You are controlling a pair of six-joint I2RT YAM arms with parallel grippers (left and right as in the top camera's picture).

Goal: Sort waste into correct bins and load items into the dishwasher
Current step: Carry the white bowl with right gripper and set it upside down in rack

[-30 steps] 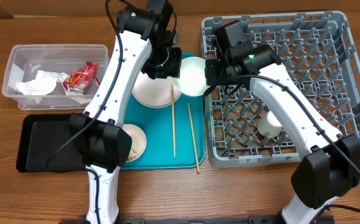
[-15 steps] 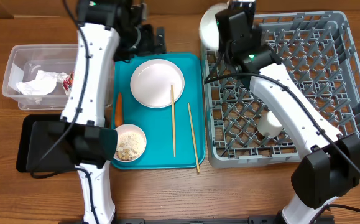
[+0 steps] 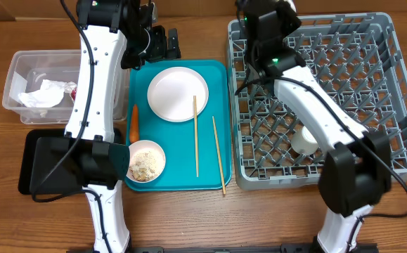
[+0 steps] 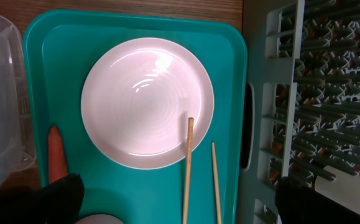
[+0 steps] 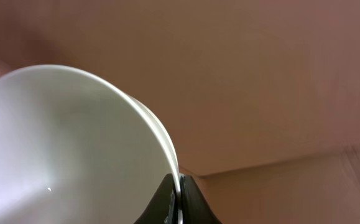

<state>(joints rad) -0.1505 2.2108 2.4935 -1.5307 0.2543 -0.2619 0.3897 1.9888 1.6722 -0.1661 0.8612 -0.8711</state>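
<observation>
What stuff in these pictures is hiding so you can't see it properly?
The bowl in the right claw: the right wrist view's left and bottom edges cut it off.
The clear tub: overhead, the left arm covers its right end and whatever lies there.
The dish rack: overhead, the right arm hides a strip of pegs.
The black tray: overhead, the left arm's base covers its right end.

Likely lab, robot arms [image 3: 94, 84], wooden table [image 3: 259, 218]

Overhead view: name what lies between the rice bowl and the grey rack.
Two wooden chopsticks lie there, apart from each other, on the teal tray, as the overhead view shows.
</observation>
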